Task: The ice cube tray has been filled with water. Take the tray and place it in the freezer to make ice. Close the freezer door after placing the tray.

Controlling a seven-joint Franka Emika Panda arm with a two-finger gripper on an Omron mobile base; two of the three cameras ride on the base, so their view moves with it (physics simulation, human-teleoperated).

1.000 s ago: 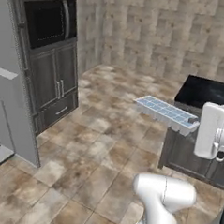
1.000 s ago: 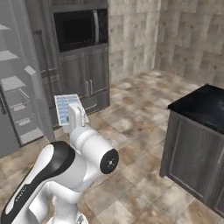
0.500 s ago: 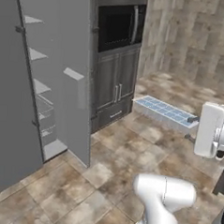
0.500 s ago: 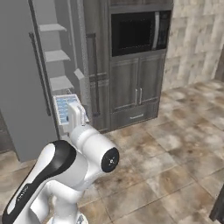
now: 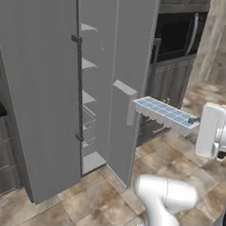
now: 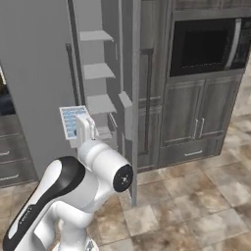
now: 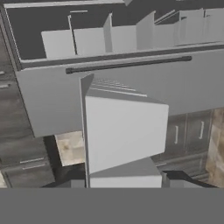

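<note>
Ice cube tray held up in the air by one short end, fingers closed tight on that end, tray level, its pale blue water cells facing up. Tray sits in front of the freezer, its free end just short of the open freezer door edge, apart from it, not yet inside. Freezer door stands swung wide, pale shelves inside the freezer exposed. In the right base view the tray shows just beside the lower shelves, above the white arm. Dark microwave in the wood-grain cabinets to the far side of the freezer door. Tiled floor below.
</note>
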